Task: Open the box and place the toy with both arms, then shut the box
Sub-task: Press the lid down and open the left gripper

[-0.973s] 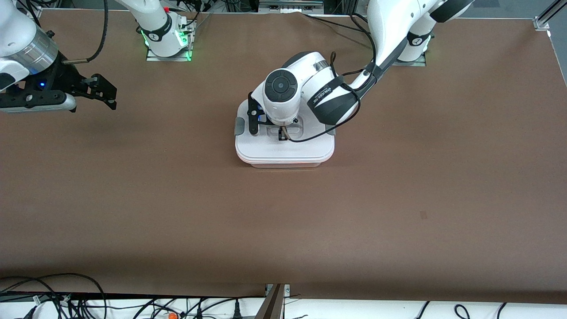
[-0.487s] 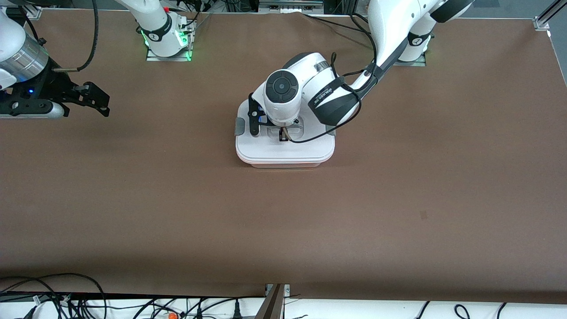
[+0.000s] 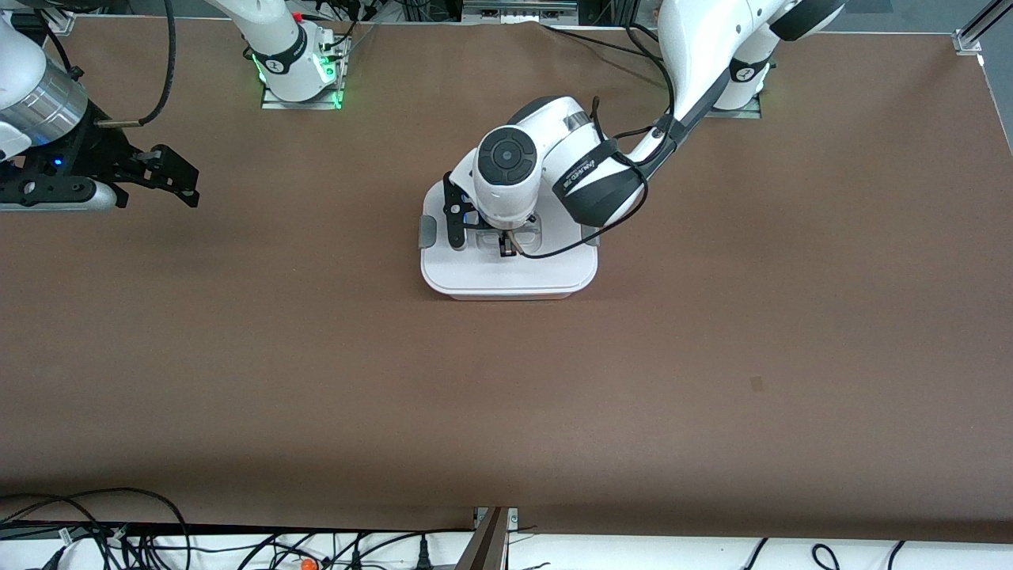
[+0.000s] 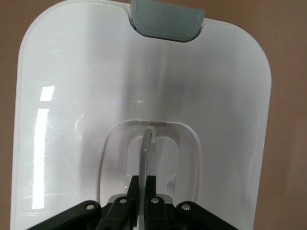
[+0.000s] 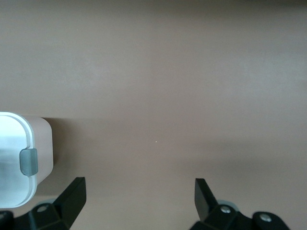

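Left wrist view: the lid's handle [image 4: 146,148] is pinched by the left gripper [image 4: 142,184]; in the right wrist view, the right gripper [image 5: 139,194] is held spread over bare table [image 3: 712,317]; no writing can be read.

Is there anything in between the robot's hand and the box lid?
Nothing visible. The left gripper is already on the box's white lid, shut on the clear handle in the middle. The right gripper hangs open above bare table toward the right arm's end.

The box [image 3: 508,269] sits mid-counter [image 3: 712,356], its lid [image 4: 144,96] on. The left pincer [image 4: 142,189] is on the lid's centre handle [image 4: 146,148], clamped around it. The right pincer [image 5: 139,196] hangs spread over the counter at the right arm's end.
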`<state>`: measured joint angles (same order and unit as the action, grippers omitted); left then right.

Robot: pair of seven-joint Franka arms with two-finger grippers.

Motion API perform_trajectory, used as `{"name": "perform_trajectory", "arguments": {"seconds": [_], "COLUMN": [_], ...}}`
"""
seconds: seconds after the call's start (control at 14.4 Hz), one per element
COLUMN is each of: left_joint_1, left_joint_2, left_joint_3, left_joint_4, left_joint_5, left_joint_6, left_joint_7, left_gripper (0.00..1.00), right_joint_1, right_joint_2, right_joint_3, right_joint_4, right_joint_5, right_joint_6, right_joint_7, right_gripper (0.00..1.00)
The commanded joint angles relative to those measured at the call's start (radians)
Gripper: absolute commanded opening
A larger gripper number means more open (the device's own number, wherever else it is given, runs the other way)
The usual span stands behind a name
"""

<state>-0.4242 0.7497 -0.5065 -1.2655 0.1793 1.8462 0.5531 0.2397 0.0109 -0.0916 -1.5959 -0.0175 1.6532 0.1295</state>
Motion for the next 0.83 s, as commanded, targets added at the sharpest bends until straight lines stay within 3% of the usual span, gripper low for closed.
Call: {"name": "perform_trajectory", "arguments": {"seconds": [0.0,0.07,0.28,0.49,0.76], "left_joint_1": [-0.004,-0.004,0.002,0.025,0.142], "left_joint_2": [-0.007,-0.012,-0.077,-0.217,-0.374], "left_joint_3": [0.011,0.011,0.006,0.009,0.051], "left_joint_4": [-0.035,-0.035,-0.023,-0.014,-0.011], "left_joint_5": [0.043,0.043,0.039,0.031,0.081], "left_joint_6": [0.041,0.031,-0.077,-0.256,-0.430], "left_joint_7": [-0.027,-0.032,-0.140,-0.304,-0.412], "left_gripper": [0.23,0.99,1.00,1.00,1.00], "right_joint_1": [0.000,0.000,-0.005,-0.003,-0.005], "right_joint_2": [0.006,0.006,0.006,0.004,0.003], "right_joint_3": [0.004,0.004,0.001,0.000,-0.007], "right_joint_4": [0.021,0.021,0.021,0.024,0.047], "right_joint_5": [0.014,0.014,0.014,0.014,0.025], "right_joint_6": [-0.023,-0.023,-0.035,-0.026,-0.023], "right_joint_7": [0.013,0.015,0.013,0.018,0.012], "right_gripper": [1.00,1.00,1.00,1.00,1.00]}}
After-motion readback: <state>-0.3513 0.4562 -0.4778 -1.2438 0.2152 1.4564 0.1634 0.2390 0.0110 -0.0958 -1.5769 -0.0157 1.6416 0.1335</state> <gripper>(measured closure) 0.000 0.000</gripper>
